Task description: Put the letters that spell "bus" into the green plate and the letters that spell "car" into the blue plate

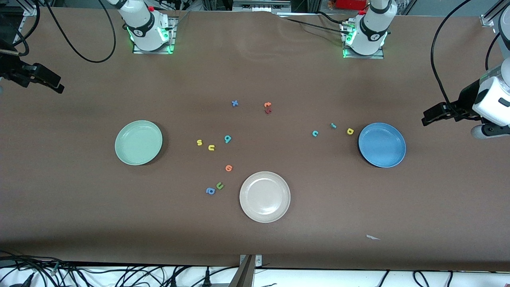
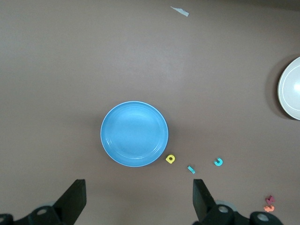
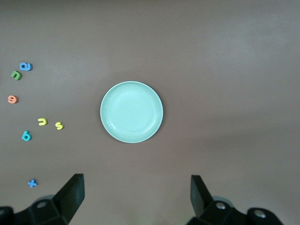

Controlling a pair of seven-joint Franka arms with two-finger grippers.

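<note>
Both grippers wait wide open: left gripper (image 1: 428,118) and right gripper (image 1: 55,85) at the table's ends. Front view: s (image 1: 199,142), u (image 1: 211,148), b (image 1: 227,138) lie beside the green plate (image 1: 123,153); c (image 1: 315,133), r (image 1: 333,126), a (image 1: 350,131) beside the blue plate (image 1: 394,159). Left wrist view: left gripper (image 2: 139,199) above the empty blue plate (image 2: 112,145). Right wrist view: right gripper (image 3: 137,196) above the empty green plate (image 3: 110,126).

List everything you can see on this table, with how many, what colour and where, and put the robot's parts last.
green plate: 1, pale mint, toward the right arm's end.
blue plate: 1, mid-blue, toward the left arm's end.
cream plate: 1, off-white, mid-table, nearest the front camera.
"bus" letters: 3, yellow s, yellow u, teal b, beside the green plate.
"car" letters: 3, teal c, teal r, yellow a, beside the blue plate.
blue x: 1, farther from the camera than the b.
orange and red letters: 2, touching, beside the x.
orange round letter: 1, mid-table.
green u and blue a: 2, beside the cream plate.
paper scrap: 1, white, near the camera's edge.
left claw: open, high over the blue plate's end.
right claw: open, high over the green plate's end.
</note>
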